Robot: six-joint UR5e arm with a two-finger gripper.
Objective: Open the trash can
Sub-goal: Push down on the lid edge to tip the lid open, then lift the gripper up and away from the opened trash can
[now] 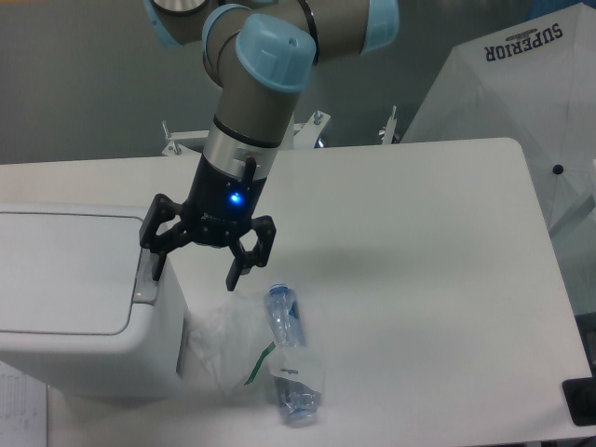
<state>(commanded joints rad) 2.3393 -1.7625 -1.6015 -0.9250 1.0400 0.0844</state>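
The trash can (84,298) is a large white boxy bin at the left edge, its flat lid (65,270) down. A grey push tab (146,282) runs along the lid's right side. My gripper (194,277) hangs open just right of the bin's top, pointing down. Its left fingertip (155,271) is over or touching the tab; contact cannot be told. Its right fingertip (232,279) hangs over the table. Nothing is between the fingers.
A small clear plastic bottle (291,354) lies on the white table (419,279) beside the bin, with a thin white plastic bag (223,349) against it. A white folded fabric marked SUPERIOR (521,84) stands beyond the table's right edge. A dark object (579,400) sits at the lower right.
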